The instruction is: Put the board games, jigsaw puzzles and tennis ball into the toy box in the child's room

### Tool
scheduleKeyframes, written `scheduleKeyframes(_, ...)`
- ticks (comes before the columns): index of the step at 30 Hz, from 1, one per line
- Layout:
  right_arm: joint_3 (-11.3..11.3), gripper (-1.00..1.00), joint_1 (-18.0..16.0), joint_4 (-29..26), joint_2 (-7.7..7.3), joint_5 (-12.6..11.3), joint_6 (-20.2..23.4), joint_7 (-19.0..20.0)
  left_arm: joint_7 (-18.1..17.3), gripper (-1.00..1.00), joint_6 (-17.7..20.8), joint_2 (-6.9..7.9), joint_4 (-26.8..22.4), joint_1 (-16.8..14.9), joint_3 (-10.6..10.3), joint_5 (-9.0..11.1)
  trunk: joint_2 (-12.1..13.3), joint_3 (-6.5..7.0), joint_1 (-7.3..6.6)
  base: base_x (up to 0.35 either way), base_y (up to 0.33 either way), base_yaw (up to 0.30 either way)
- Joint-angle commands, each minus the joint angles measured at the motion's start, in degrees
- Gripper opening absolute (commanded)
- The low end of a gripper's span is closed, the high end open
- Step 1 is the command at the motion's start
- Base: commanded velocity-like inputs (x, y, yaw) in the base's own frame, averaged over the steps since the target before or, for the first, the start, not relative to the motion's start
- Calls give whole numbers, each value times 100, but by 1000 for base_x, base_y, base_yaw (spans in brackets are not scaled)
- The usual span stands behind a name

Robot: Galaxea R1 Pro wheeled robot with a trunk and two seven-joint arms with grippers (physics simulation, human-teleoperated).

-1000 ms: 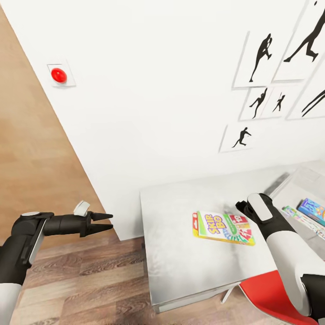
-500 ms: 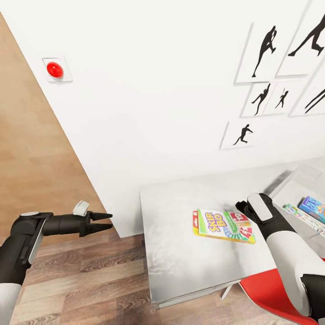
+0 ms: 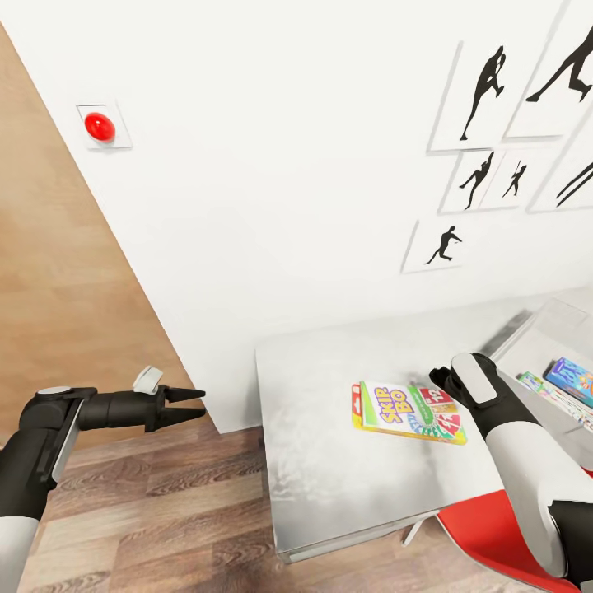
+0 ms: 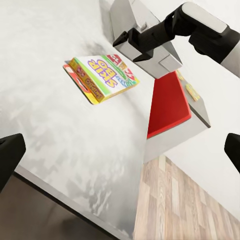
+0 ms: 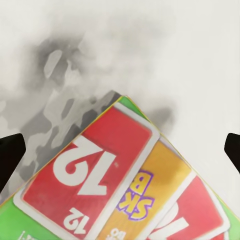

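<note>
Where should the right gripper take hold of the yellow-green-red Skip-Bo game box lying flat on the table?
Probably the thin far edge of the yellow-green-red board game box, from above: it lies flat on the pale grey table, and the open right gripper hangs over that end.

"SKIP-BO", "12" on board game (image 3: 408, 413)
</note>
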Motion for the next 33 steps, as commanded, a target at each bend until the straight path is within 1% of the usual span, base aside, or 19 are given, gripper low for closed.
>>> scheduleKeyframes(1, -2, 100, -4, -8, -1, -34, 25, -36, -23, 100, 61, 2, -1, -4, 1, -4, -11, -10, 3, 0, 0, 0)
scheduleKeyframes(11, -2, 100, -5, -5, 0, -33, 25, -36, -23, 100, 62, -4, 0, -4, 16, -4, -11, -21, 3, 0, 0, 0)
scheduleKeyframes(27, -2, 100, -6, -4, 16, -15, 25, -36, -23, 100, 62, -2, 0, -4, 22, -4, -11, -152, 3, 0, 0, 0)
scheduleKeyframes(33, -1, 100, -6, -4, 18, -2, 25, -34, -23, 100, 63, -4, 0, -4, 21, -4, -11, -174, 3, 0, 46, 0)
